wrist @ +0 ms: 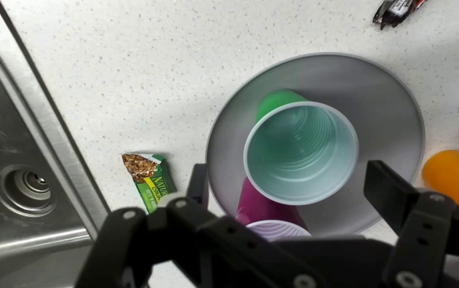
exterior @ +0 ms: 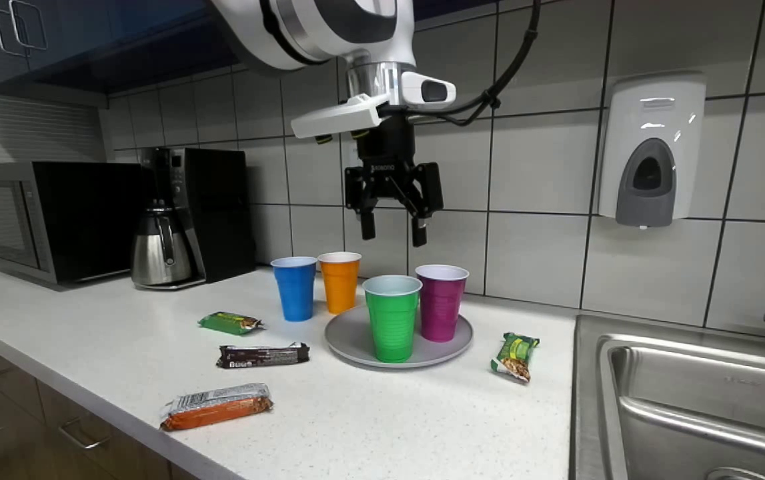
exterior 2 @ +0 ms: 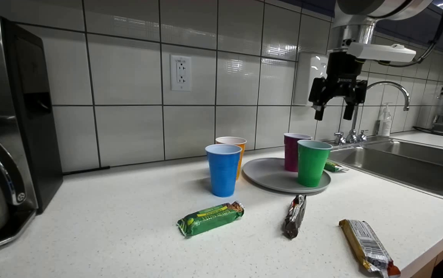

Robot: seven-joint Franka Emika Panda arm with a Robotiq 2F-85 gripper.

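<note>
A wall of white tiles stands behind a speckled counter; in an exterior view, with the gray plate as the middle of a clock, the shiny sink is at three, the microwave between nine and ten, the coffee maker at ten, and the soap box on the wall at two; the gripper hangs at twelve, its two fingers wide apart; the green cup is lower down, seen between them in the wrist view; by that same clock it stands on the plate at six, the purple cup at three; the blue cup is at ten, the orange cup between ten and eleven; on the counter lie a green bar at nine, a dark bar near nine, an orange bar near eight, and another green bar at three.
</note>
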